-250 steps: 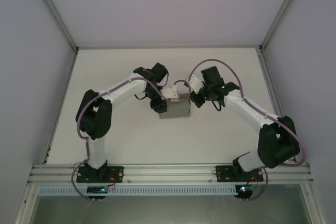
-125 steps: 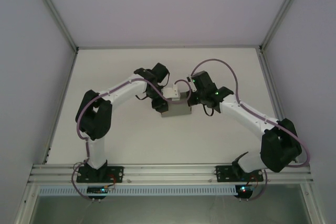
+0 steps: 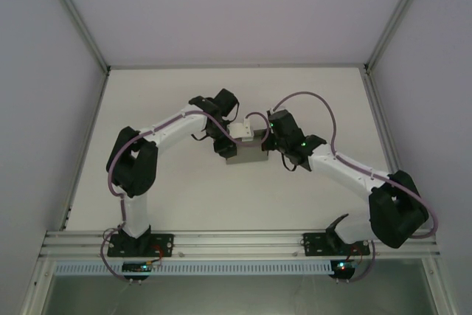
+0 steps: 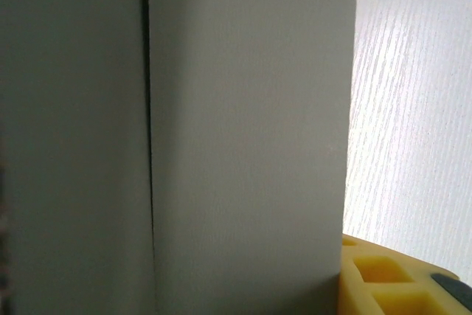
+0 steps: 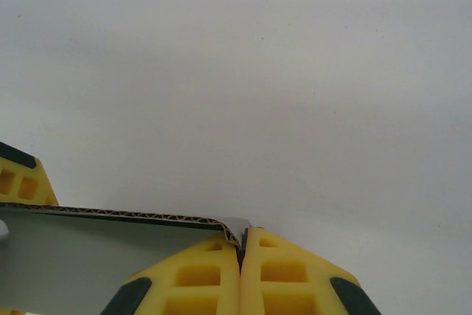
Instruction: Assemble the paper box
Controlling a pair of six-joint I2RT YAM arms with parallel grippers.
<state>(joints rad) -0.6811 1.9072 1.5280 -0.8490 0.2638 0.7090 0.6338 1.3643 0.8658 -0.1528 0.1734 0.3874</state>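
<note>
Top external: paper box (image 3: 248, 156) sits mid-desk (image 3: 184, 197), long axis left-right, between the claws; right claw (image 3: 271, 140) at its right end is clenched on the box's edge, left claw (image 3: 223, 147) at its left end, grip state cannot be told.

Paper box (image 3: 247, 154) plain matte grey, wavy corrugation along its cut edge; fingers (image 5: 284, 278) yellow with black pads (image 5: 348, 293); table (image 4: 413, 108) white, finely streaked
</note>
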